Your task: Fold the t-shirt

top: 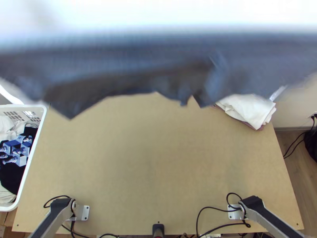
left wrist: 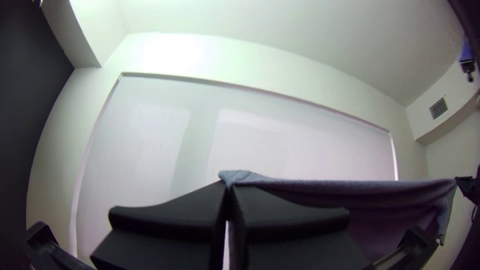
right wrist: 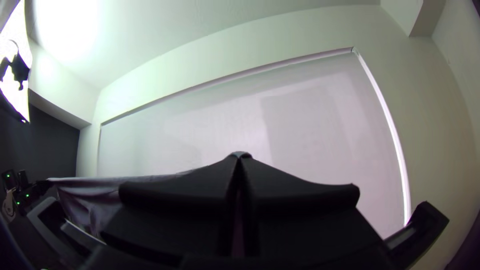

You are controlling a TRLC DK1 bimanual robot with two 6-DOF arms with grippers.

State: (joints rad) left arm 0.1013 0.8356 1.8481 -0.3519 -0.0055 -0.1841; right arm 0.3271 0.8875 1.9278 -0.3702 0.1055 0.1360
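Observation:
The grey-blue t-shirt (top: 138, 59) hangs stretched in the air across the upper part of the top view, blurred, its ragged lower edge above the far part of the table. In the left wrist view my left gripper (left wrist: 229, 192) is shut on one end of the t-shirt's upper edge (left wrist: 320, 187), which runs taut to the other arm's gripper. My right gripper (right wrist: 239, 162) is shut on the opposite end, a bit of cloth showing at its tips, while the t-shirt (right wrist: 95, 192) stretches away from it in the right wrist view.
A white basket (top: 20, 117) holding clothes stands at the table's left edge. Folded white cloth (top: 249, 109) lies at the far right corner of the wooden table (top: 158, 158). Black cables (top: 214, 208) run along the near edge.

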